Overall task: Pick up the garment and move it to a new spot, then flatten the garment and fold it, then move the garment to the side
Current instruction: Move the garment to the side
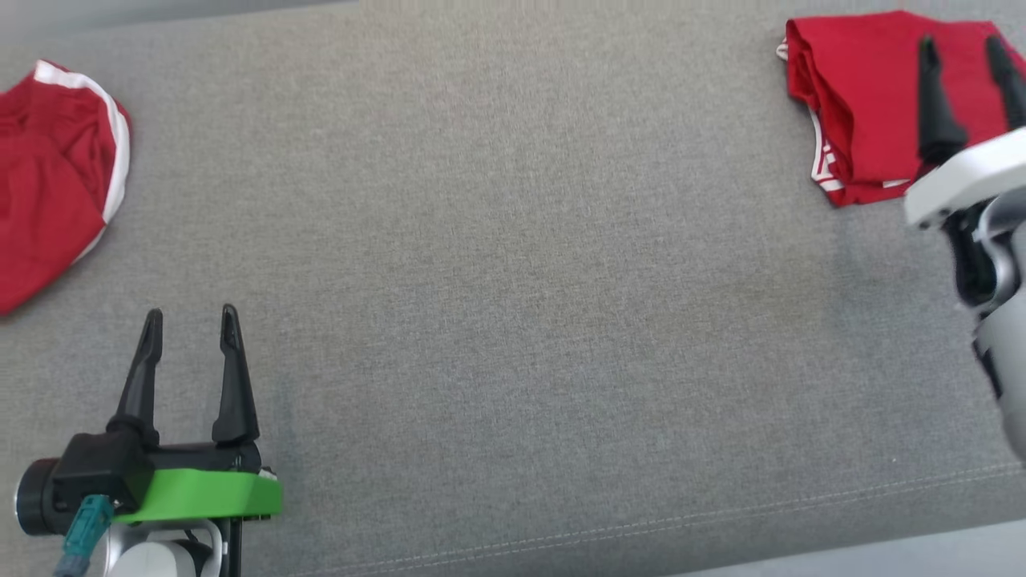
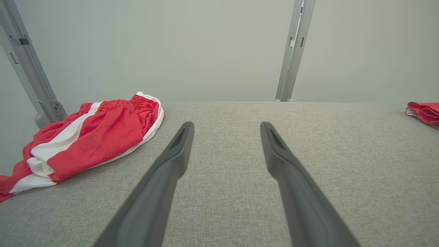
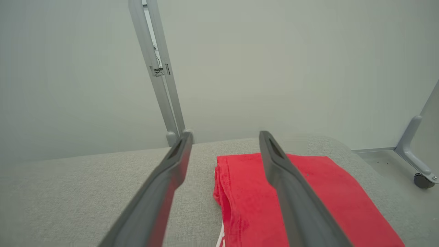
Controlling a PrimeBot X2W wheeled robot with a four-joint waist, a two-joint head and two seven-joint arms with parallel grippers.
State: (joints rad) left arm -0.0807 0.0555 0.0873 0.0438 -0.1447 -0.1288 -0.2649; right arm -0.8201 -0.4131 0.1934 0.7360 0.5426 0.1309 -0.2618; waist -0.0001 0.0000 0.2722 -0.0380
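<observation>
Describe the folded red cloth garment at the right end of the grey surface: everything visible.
The folded red cloth garment looks like soft fabric, folded into a flat, roughly rectangular stack with layered edges on its left side and white trim at its near-left corner. It lies on the grey fabric surface at the far right. The open right gripper is over it; it is not touching it.

Folded garment (image 1: 862,104) at surface's (image 1: 513,280) far right, crumpled shorts (image 1: 48,176) far left

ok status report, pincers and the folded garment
Left pincer open, empty. Right pincer open, above folded red garment. Crumpled red shorts far left, nothing blocking.
</observation>
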